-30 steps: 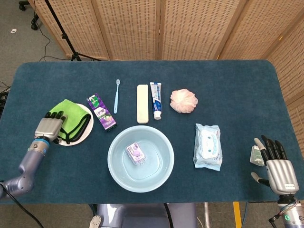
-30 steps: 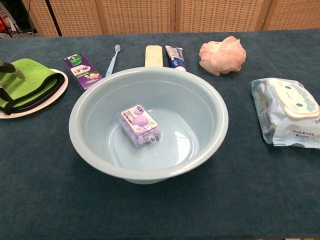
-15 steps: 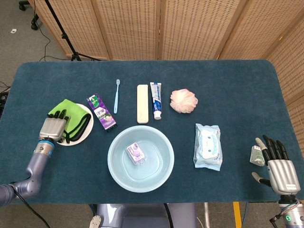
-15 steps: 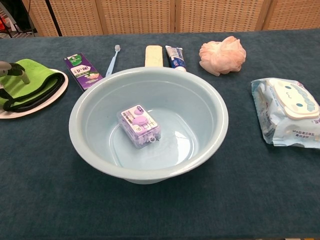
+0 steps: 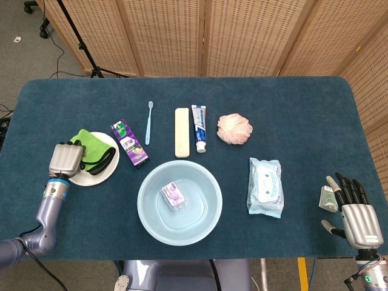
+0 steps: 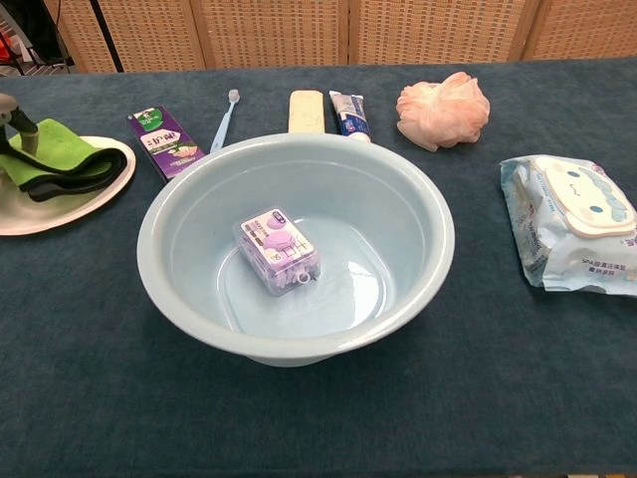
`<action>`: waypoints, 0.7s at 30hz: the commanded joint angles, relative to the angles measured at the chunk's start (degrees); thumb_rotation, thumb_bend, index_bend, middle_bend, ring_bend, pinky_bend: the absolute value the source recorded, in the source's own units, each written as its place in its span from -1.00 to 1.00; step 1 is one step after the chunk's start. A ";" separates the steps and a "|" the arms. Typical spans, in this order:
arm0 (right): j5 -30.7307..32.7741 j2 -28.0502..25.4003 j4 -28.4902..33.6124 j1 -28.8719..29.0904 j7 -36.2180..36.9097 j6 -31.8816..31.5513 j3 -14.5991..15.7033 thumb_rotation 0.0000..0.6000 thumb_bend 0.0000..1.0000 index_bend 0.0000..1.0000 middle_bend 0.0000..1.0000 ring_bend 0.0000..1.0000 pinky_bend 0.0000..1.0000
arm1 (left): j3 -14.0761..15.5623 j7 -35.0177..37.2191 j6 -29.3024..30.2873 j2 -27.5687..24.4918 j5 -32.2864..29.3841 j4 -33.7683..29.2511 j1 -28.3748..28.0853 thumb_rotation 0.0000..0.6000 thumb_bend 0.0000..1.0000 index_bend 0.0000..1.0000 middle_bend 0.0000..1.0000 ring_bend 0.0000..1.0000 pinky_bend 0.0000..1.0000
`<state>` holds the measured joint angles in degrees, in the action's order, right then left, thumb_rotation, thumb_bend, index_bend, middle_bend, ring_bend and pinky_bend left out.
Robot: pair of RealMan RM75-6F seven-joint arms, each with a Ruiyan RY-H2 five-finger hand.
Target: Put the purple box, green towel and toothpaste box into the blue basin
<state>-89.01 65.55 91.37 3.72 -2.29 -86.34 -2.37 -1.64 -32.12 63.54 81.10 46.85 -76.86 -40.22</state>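
Observation:
The purple box (image 5: 174, 195) (image 6: 279, 249) lies inside the blue basin (image 5: 206, 225) (image 6: 418, 289) at the front middle. The green towel (image 5: 92, 151) (image 6: 55, 167) is bunched up on a white plate (image 5: 97, 177) (image 6: 60, 204) at the left. My left hand (image 5: 65, 159) grips the towel's left side with fingers curled in; only a fingertip (image 6: 12, 112) shows in the chest view. The purple and green toothpaste box (image 5: 130, 143) (image 6: 164, 142) lies flat between plate and basin. My right hand (image 5: 354, 209) rests open at the front right edge.
Behind the basin lie a blue toothbrush (image 5: 149, 121), a cream toothbrush case (image 5: 182, 132), a toothpaste tube (image 5: 199, 127) and a pink bath puff (image 5: 234, 128). A pack of wipes (image 5: 265, 187) sits right of the basin. A small packet (image 5: 327, 199) lies beside my right hand.
My left hand has closed on the green towel and drawn it together toward the left, baring more of the white plate. The right hand has stayed put.

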 commanded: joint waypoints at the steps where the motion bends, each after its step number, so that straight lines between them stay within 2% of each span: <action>1: 0.00 0.01 -0.01 0.00 0.05 0.00 -0.01 1.00 -0.82 -1.00 -1.00 -1.00 -1.00 | -1.90 2.83 4.40 1.60 4.61 2.19 1.52 1.00 -0.10 0.46 -0.15 -0.14 -0.07; 10: -0.13 -0.10 0.12 -0.08 0.22 -0.08 0.08 1.00 -0.82 -1.00 -1.00 -1.00 -1.00 | -6.10 5.90 7.52 0.30 7.18 1.24 3.15 1.00 -0.11 0.51 -0.10 -0.04 0.00; 21: -0.07 -0.17 0.13 -0.03 0.44 0.12 0.08 1.00 -0.82 -1.00 -1.00 -1.00 -1.00 | -12.44 8.29 10.90 -3.64 7.69 -5.08 4.31 1.00 -0.12 0.51 -0.10 -0.03 0.00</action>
<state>-89.08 65.38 91.50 3.69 -1.84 -86.22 -2.28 -13.47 -24.26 73.88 77.94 54.22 -81.30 -36.11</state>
